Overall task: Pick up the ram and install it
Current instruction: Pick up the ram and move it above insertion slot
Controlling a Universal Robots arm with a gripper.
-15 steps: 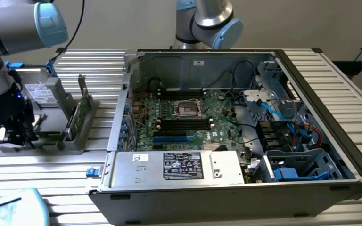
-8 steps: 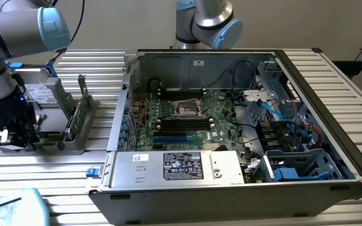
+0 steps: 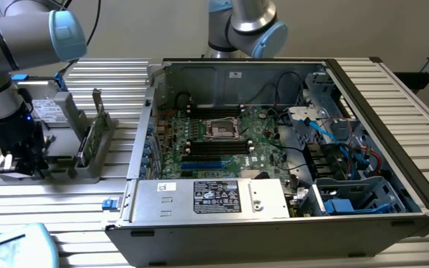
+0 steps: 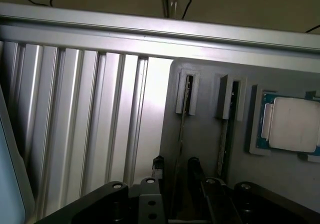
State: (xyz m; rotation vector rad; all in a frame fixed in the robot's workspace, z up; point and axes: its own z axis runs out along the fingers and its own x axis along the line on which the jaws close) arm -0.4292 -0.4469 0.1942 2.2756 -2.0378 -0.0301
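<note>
- I am looking at the ram (image 4: 181, 131) edge-on in the wrist view: a thin stick standing upright in a narrow slot of the grey holder (image 4: 205, 139), which is sitting on the ribbed table (image 4: 100, 124) outside the computer case (image 3: 393, 106).
- I am judging it to be light and stiff, but fragile. The board is thin, and I am expecting the chips and the contact edge to dislike squeezing or scraping.
- I am reckoning the safest hold to be across the two flat faces near the exposed upper edge, about midway along its length, so it is not tipping in the grip. The faces are probably smooth, so it could slip if the grip is not square.
- I am seeing the gripper (image 4: 175, 165) low over the holder, at the exterior view's left (image 3: 22, 162), well apart from the motherboard's memory slots (image 3: 214, 146).
- Its dark fingers (image 4: 158, 165) are standing one on each side of the stick, set to a narrow gap that is visibly wider than the board. I am reading that as straddling rather than clamping, and it is carrying nothing.
- I am noting the square processor chip (image 4: 295, 124) lying in its own recess of the holder, beyond a second slot (image 4: 227, 124), and the taller green card (image 3: 99, 125) standing further along, neither touched.
</note>
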